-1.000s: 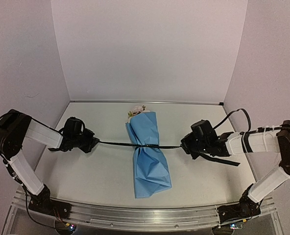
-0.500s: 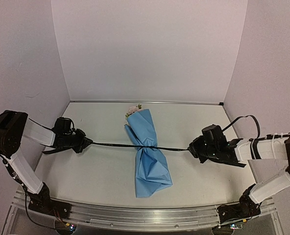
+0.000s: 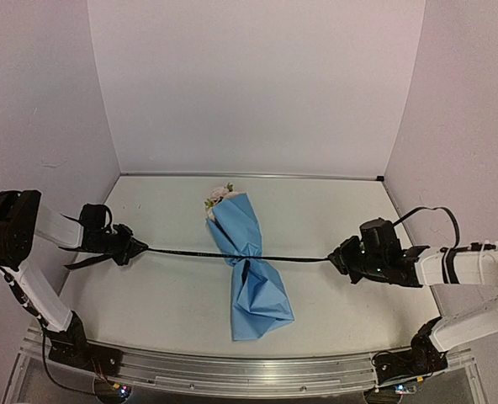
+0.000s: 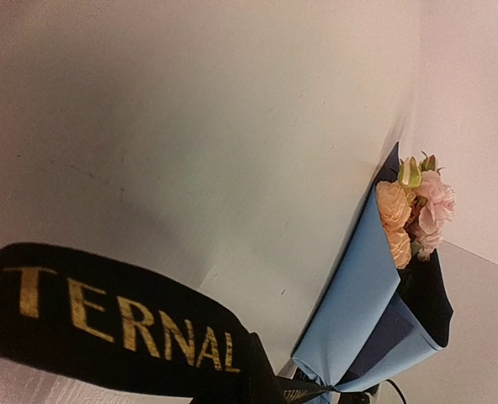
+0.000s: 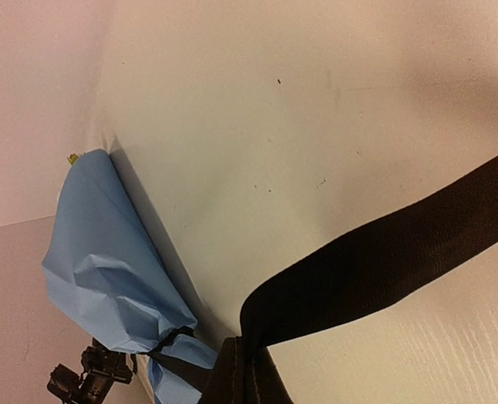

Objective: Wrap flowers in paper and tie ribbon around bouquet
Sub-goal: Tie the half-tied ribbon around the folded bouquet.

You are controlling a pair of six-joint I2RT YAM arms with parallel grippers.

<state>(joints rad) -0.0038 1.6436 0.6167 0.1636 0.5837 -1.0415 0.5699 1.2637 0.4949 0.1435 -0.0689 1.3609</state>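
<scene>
The bouquet (image 3: 247,278) lies mid-table, its light blue paper (image 3: 236,223) pinched narrow at the waist by the black ribbon (image 3: 186,252). Pale flowers (image 3: 219,196) poke out at the far end. The ribbon runs taut across the table. My left gripper (image 3: 136,247) is shut on its left end, and a loose tail hangs behind. My right gripper (image 3: 336,257) is shut on its right end. In the left wrist view the ribbon (image 4: 106,324) bears gold lettering and leads to the paper (image 4: 358,311) and flowers (image 4: 417,210). The right wrist view shows the ribbon's loose tail running from my jaws away from the paper (image 5: 106,252).
White walls close the table on the left, back and right. The back edge (image 3: 249,175) runs behind the flowers. An aluminium rail (image 3: 232,370) with both arm bases spans the near edge.
Both grippers have pulled apart, left going left and right going right, drawing the ribbon tight. The paper's waist has cinched narrower and the bouquet's flower end has swung left.
</scene>
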